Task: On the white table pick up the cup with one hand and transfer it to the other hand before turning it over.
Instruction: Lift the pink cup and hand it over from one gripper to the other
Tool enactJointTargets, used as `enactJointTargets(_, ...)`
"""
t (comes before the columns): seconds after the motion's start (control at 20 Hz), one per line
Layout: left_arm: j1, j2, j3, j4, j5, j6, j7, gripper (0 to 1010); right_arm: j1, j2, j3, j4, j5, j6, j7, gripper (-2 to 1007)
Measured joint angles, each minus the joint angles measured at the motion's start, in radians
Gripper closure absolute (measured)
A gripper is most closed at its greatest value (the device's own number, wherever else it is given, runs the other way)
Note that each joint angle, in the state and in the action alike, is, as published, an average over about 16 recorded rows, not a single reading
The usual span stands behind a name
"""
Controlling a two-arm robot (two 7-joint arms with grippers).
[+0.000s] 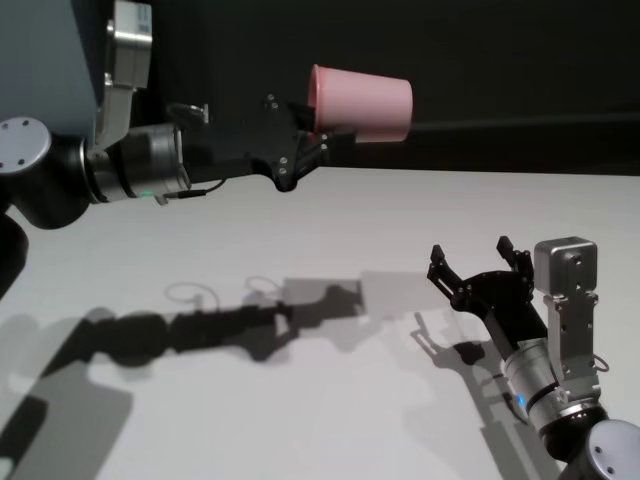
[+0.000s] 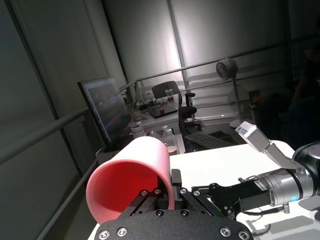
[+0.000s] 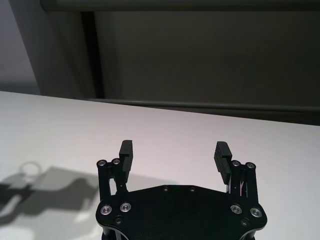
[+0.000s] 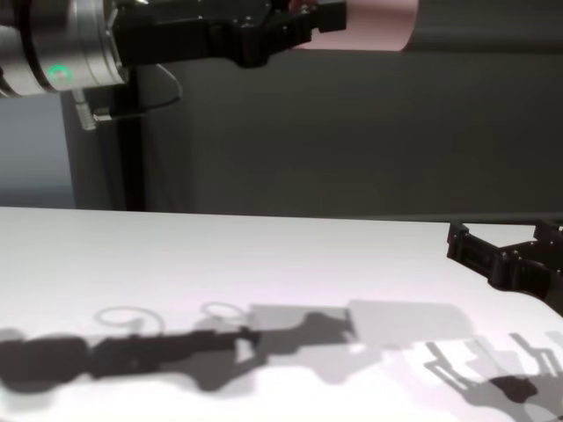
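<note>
The pink cup (image 1: 362,103) hangs on its side high above the white table (image 1: 200,230), rim toward the left arm and base pointing right. My left gripper (image 1: 308,122), on the arm with the green light, is shut on the cup's rim; the left wrist view shows the cup (image 2: 131,181) with a finger (image 2: 159,196) clamping its wall. In the chest view the cup (image 4: 380,21) sits at the top edge. My right gripper (image 1: 478,262) is open low over the table at the right, apart from the cup, and empty in its own view (image 3: 174,156).
Shadows of both arms fall across the middle of the table (image 4: 176,264). A dark wall stands behind the table's far edge. Beyond the table, the left wrist view shows a monitor (image 2: 102,112) and a desk with a keyboard.
</note>
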Motion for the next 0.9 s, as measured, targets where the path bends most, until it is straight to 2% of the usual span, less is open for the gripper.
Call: enactJointTargets(0.9, -0.027, -0.045, 0.013, 0.066, 0.001, -0.024, -0.028, 962, 0.0, 0.0, 0.0, 0.0, 0.0, 0.0, 0.0, 5)
